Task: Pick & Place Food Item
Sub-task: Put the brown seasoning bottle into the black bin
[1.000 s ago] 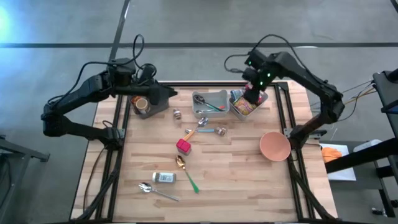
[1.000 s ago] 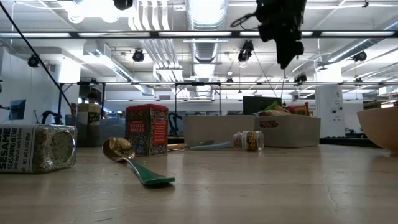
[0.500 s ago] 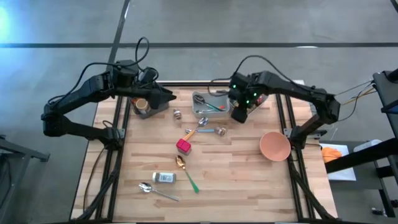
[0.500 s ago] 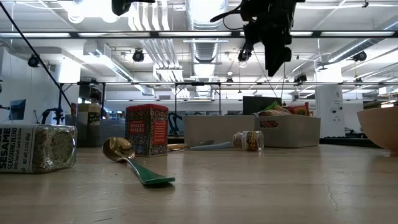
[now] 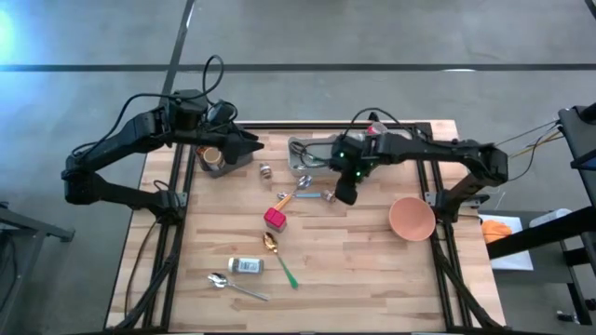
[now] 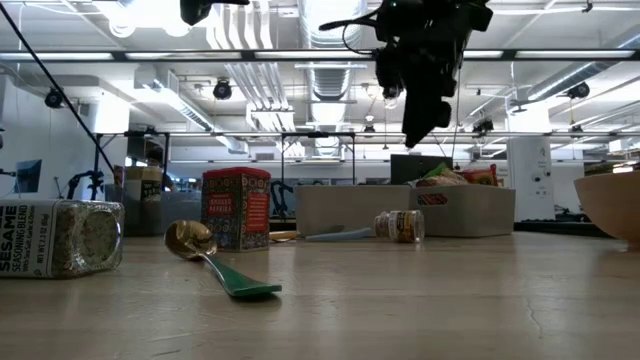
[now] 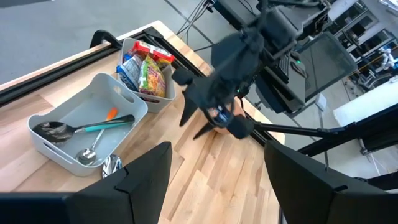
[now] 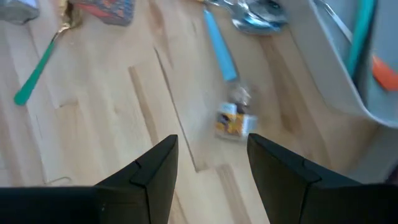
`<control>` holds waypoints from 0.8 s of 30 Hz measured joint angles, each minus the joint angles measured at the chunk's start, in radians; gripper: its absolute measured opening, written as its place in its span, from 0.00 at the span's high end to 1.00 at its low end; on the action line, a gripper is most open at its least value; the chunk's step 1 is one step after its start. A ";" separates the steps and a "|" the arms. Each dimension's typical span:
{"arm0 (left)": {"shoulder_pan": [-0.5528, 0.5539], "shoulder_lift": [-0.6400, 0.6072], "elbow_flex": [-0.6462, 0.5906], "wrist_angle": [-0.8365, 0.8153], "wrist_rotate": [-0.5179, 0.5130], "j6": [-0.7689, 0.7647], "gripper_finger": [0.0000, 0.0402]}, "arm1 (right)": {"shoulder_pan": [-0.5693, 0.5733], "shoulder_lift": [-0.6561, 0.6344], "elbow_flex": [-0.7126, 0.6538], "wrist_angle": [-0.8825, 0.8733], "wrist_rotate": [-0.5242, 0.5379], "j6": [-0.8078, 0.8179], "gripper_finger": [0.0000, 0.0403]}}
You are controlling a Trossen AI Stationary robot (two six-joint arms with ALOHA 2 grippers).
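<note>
Risk of knocking the small jar (image 8: 235, 122) instead of gripping it: lies on its side on the bare bench (image 5: 372, 270), just at the end of a blue-handled spoon (image 8: 219, 46), so could roll or skid away under a glancing touch from one finger. Could also pinch the spoon handle along with the jar if lowered a little too far left, or close on air if brought down off-centre, with only a moderate gap to work with. Worth minding too the grey utensil tray (image 5: 312, 154) just beyond on the far side: may clip its wall on a careless swing. As for the right tool (image 5: 343, 194): hangs in the air over the middle of the bench, well clear of the surface in the low view, just right of the jar from above, and tilted down toward it. Stands partly open, fingers (image 8: 155, 171) apart with the jar showing in the gap ahead; holds nothing, touches nothing. Seems aimed at the jar as the food item, with the descent not yet made. Elsewhere: left tool (image 5: 247, 144) at the far left of the bench, beside a grey holder (image 5: 216, 160) with a cup in it, open and empty. At the right edge, well apart from the jar, a pink bowl (image 5: 412, 218); possibly the place to set the jar, though cannot tell from here.
</note>
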 joint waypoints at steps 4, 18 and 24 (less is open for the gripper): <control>0.000 0.000 0.000 0.000 -0.002 0.001 0.35 | 0.049 0.000 -0.041 0.072 0.099 -0.005 0.53; 0.000 0.000 0.000 -0.019 -0.002 0.000 0.35 | 0.078 0.000 -0.262 0.344 0.157 0.135 0.53; 0.000 0.000 0.000 -0.019 -0.002 0.000 0.35 | 0.086 0.000 -0.299 0.357 0.250 0.089 0.53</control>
